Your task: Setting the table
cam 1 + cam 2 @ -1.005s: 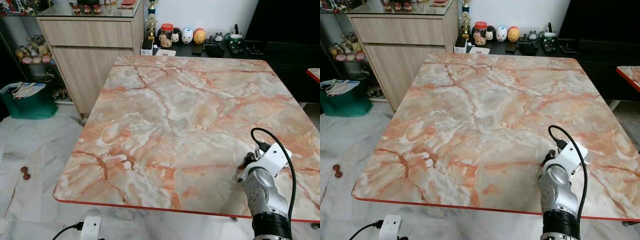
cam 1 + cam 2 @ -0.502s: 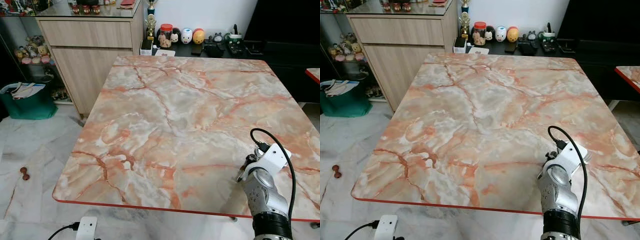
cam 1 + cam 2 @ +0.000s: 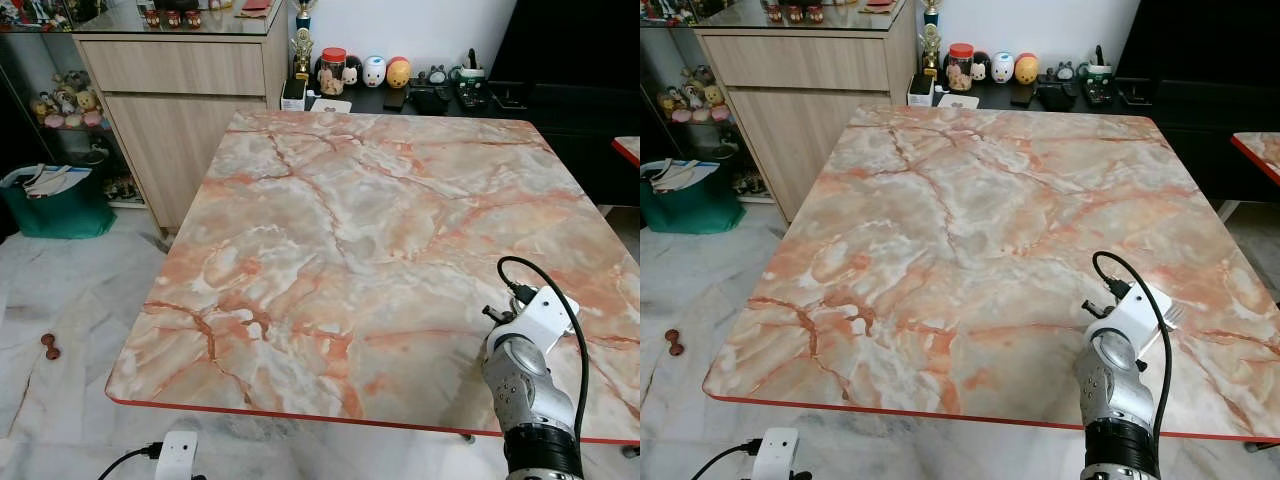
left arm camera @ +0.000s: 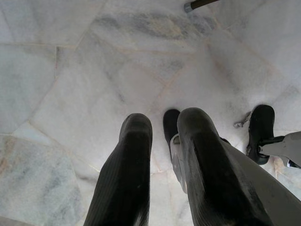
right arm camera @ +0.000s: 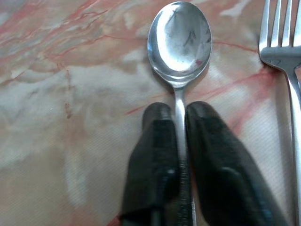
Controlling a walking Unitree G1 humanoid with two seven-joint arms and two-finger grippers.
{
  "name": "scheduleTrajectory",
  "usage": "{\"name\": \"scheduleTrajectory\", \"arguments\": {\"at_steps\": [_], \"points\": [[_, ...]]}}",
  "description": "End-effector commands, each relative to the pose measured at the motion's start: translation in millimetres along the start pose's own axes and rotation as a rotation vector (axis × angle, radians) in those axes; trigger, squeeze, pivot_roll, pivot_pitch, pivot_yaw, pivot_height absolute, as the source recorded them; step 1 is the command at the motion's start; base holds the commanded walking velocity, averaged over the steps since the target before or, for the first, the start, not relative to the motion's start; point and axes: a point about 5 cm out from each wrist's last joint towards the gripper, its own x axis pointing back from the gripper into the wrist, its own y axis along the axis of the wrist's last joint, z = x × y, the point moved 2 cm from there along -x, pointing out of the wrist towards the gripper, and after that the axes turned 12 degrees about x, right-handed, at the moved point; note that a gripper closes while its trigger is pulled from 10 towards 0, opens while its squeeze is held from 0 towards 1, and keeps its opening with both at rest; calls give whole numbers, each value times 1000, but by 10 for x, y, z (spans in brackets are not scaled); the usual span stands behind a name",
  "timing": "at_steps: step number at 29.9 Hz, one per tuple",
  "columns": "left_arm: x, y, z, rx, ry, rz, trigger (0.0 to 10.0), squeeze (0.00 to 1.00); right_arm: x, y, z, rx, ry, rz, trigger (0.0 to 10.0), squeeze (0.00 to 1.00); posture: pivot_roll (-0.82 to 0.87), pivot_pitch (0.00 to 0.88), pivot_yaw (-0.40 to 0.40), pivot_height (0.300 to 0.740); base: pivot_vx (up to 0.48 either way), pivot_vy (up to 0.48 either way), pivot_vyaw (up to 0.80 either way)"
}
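Right gripper (image 5: 178,122) is open around the stiff, slick, likely light spoon's handle, fork (image 5: 282,52) at three o'clock.
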Motion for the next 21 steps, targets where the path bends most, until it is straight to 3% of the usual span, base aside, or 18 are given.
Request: {"name": "scheduleTrajectory", "arguments": {"at_steps": [1, 16, 17, 21], "points": [[-1, -20, -2, 1, 3, 17, 10000, 0, -8, -9, 6, 18, 2, 0, 0, 0, -29, 0, -45, 740, 0, 0, 0], [-1, 5, 30, -3, 10, 15, 10000, 0, 32, 20, 62, 83, 45, -52, 0, 0, -30, 0, -47, 740, 0, 0, 0], [-1, 3, 30, -3, 10, 15, 10000, 0, 49, 68, 78, 101, 58, -93, 10000, 0, -28, 0, -48, 740, 0, 0, 0], [1, -5, 37, -7, 13, 15, 10000, 0, 106, 211, 78, 153, 63, -211, 10000, 0, -29, 0, -47, 740, 0, 0, 0]]}}
